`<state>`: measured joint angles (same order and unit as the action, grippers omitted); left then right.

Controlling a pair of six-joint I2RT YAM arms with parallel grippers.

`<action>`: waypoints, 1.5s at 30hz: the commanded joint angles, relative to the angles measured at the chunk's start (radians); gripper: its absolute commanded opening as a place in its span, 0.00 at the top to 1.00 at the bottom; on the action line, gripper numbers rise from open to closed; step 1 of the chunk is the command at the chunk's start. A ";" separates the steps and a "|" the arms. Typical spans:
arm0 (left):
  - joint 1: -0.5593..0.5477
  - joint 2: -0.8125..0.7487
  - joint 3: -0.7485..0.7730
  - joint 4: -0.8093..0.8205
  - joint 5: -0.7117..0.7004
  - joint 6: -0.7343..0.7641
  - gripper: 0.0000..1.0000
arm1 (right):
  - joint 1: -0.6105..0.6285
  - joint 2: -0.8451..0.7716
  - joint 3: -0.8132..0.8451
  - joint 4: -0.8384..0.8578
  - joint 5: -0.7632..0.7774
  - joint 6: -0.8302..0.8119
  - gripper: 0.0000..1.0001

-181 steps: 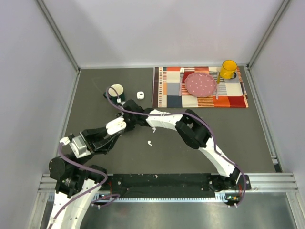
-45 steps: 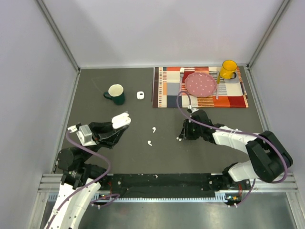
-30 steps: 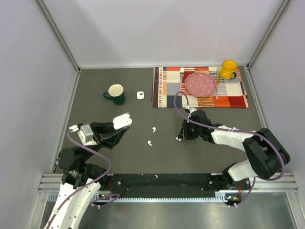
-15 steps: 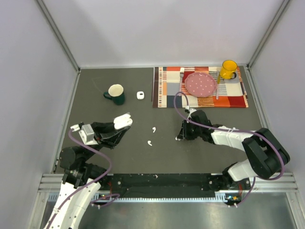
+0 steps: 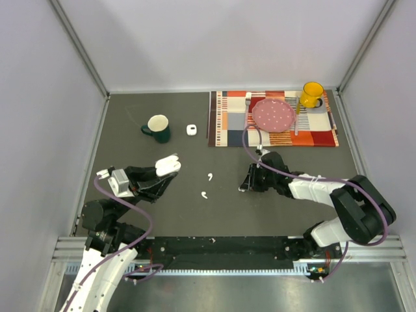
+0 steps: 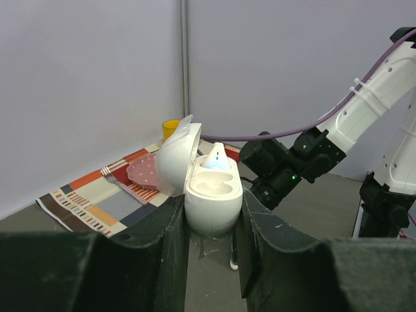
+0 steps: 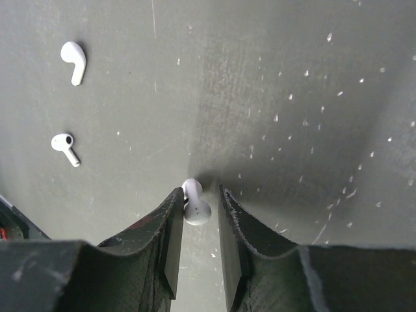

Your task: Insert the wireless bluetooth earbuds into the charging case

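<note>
My left gripper (image 5: pixel 166 173) (image 6: pixel 211 209) is shut on the white charging case (image 5: pixel 168 164) (image 6: pixel 209 201) and holds it off the table with its lid open. One earbud (image 6: pixel 216 156) stands in its far socket; the near socket is empty. My right gripper (image 5: pixel 245 187) (image 7: pixel 198 195) is down at the table, its jaws narrowly open around a white earbud (image 7: pixel 195 208). That bud touches the left finger, with a gap to the right one. Two more earbuds (image 5: pixel 210 176) (image 5: pixel 204 194) lie loose between the arms, the farther earbud (image 7: pixel 74 60) and the nearer earbud (image 7: pixel 65 147) also in the right wrist view.
A green mug (image 5: pixel 158 128) and a small white box (image 5: pixel 191 129) stand behind the left gripper. At the back right a striped placemat (image 5: pixel 234 133) carries a pink plate (image 5: pixel 273 116), cutlery and a yellow mug (image 5: pixel 312 94). Grey walls close in three sides.
Six seconds ago the right arm reached over to the case; it has since swung back right and come down over an earbud. In the last second its jaws barely shifted; the left arm stayed still.
</note>
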<state>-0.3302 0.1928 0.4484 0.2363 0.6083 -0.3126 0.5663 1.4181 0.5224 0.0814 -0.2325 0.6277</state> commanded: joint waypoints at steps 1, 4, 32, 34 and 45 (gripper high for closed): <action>-0.003 -0.004 0.003 0.040 -0.013 -0.005 1.00 | -0.009 -0.013 -0.013 0.058 -0.016 0.052 0.68; -0.003 -0.007 0.006 0.032 -0.016 0.001 1.00 | -0.008 0.007 0.013 0.040 -0.013 0.037 0.67; -0.003 -0.015 -0.002 0.021 -0.018 0.004 1.00 | -0.008 -0.015 0.010 -0.014 -0.053 -0.046 0.76; -0.004 -0.016 -0.002 0.020 -0.018 0.004 1.00 | -0.009 -0.015 0.008 -0.011 -0.051 -0.046 0.76; -0.003 -0.016 -0.005 0.018 -0.018 0.003 1.00 | -0.011 -0.042 0.011 -0.022 -0.051 -0.048 0.73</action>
<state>-0.3302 0.1917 0.4480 0.2306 0.6041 -0.3122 0.5663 1.4239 0.5365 0.0570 -0.2787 0.6010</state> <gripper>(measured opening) 0.346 0.254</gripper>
